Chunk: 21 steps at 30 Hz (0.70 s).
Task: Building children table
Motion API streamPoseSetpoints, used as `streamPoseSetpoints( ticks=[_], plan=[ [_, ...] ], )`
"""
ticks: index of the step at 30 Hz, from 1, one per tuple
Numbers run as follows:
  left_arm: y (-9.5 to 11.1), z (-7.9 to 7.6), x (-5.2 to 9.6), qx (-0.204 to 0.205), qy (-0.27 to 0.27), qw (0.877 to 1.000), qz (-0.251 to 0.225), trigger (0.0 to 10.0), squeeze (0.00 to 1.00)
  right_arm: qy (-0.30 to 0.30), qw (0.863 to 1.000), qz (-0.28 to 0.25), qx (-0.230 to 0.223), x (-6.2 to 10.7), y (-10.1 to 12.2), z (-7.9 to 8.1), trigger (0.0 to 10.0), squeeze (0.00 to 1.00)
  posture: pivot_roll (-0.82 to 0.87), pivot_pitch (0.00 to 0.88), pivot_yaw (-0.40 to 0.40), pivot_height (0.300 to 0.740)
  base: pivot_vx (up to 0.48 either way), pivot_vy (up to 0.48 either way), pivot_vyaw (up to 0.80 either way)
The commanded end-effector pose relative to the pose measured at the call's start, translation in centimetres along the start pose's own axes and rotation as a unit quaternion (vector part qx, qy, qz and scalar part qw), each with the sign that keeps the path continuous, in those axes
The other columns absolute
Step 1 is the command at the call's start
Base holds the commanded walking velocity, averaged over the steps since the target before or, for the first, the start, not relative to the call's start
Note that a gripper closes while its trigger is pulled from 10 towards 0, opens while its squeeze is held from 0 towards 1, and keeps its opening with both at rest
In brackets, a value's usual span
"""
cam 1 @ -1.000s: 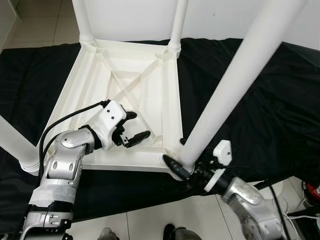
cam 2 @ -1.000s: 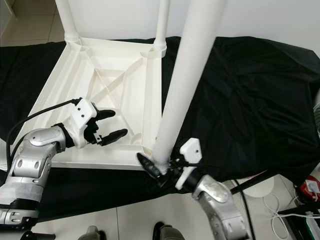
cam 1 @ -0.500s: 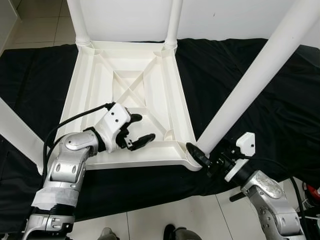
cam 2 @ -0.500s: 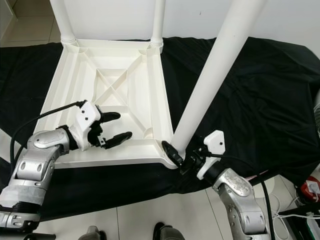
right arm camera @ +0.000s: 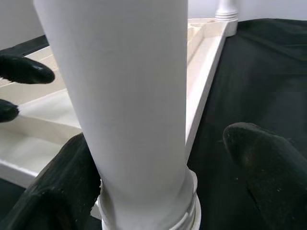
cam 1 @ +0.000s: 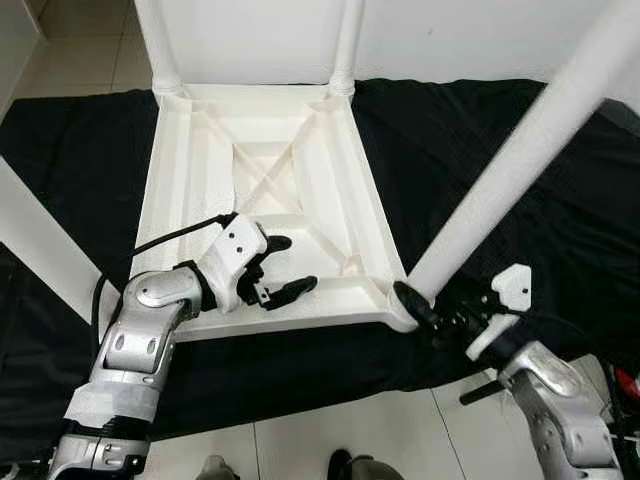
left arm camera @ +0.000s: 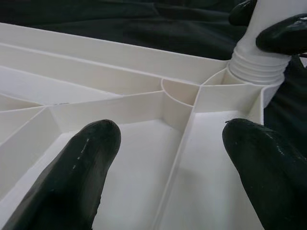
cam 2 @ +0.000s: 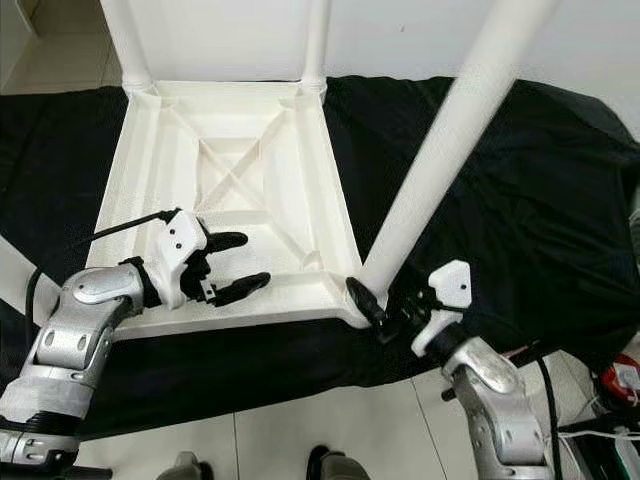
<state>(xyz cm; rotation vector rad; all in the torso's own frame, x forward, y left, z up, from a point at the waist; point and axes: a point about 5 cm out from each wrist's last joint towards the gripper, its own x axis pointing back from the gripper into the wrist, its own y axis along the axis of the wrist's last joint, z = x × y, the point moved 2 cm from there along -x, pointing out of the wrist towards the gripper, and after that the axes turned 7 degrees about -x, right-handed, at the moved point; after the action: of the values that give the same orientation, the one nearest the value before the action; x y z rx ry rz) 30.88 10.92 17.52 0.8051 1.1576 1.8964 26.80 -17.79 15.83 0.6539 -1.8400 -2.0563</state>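
The white plastic children's table (cam 1: 300, 170) lies upside down on a black cloth (cam 1: 480, 130), its ribbed underside facing up. White legs rise from its corners. My right gripper (cam 1: 430, 312) is at the base of the near right leg (cam 1: 520, 150), open, with one finger (right arm camera: 48, 191) against the leg and the other finger (right arm camera: 268, 167) standing apart from it. My left gripper (cam 1: 297, 263) hovers open just over the table's near rim (left arm camera: 120, 105), holding nothing.
Two far legs (cam 1: 158, 45) (cam 1: 348, 45) stand by the white wall, and a near left leg (cam 1: 40, 240) slants up at the left. Tiled floor (cam 1: 380, 430) lies in front of the cloth. Cables and a red object (cam 2: 625, 375) sit at the right.
The table's near right corner has swung to the right, with the leg and my right gripper at its base. My left gripper has followed slightly rightward along the near rim.
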Motion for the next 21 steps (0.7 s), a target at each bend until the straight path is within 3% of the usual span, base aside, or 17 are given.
streamPoseSetpoints(
  ticks=[1, 7, 10, 20, 21],
  plan=[
    [-0.3, -0.8, 0.4, 0.016, -0.014, 1.0, 0.002, 10.0, 0.0, -0.008, 1.0, 0.009, 0.004, 0.4, 0.0, -0.5, 10.0, 0.0, 0.0, 0.147, -0.036, 0.74, 0.0, 0.0, 0.0],
    [0.0, -2.1, 0.7, 0.012, -0.046, 0.999, -0.009, 10.0, 0.0, -0.007, 1.0, 0.027, 0.003, 0.4, -0.1, -1.0, 10.0, 0.0, 0.0, 0.151, -0.034, 0.74, 0.0, 0.0, 0.0],
    [0.3, -2.6, 0.1, 0.024, -0.048, 0.998, -0.014, 10.0, 0.0, 0.0, 0.999, 0.028, 0.017, -0.3, 0.3, -1.3, 10.0, 0.0, 0.01, 0.15, -0.032, 0.74, 0.0, 0.0, 0.0],
    [0.7, -3.4, -0.8, 0.037, -0.04, 0.998, -0.019, 10.0, 0.0, 0.071, 0.997, 0.032, 0.027, -1.3, 0.4, -0.4, 10.0, 0.0, 0.02, 0.147, -0.029, 0.74, 0.0, 0.0, 0.0],
    [0.7, -3.5, -0.8, 0.038, -0.039, 0.998, -0.019, 10.0, 0.0, 0.074, 0.996, 0.034, 0.028, -1.3, 0.4, -0.5, 8.1, 0.0, 0.02, 0.147, -0.029, 0.74, 0.0, 0.0, 0.0]
  ],
)
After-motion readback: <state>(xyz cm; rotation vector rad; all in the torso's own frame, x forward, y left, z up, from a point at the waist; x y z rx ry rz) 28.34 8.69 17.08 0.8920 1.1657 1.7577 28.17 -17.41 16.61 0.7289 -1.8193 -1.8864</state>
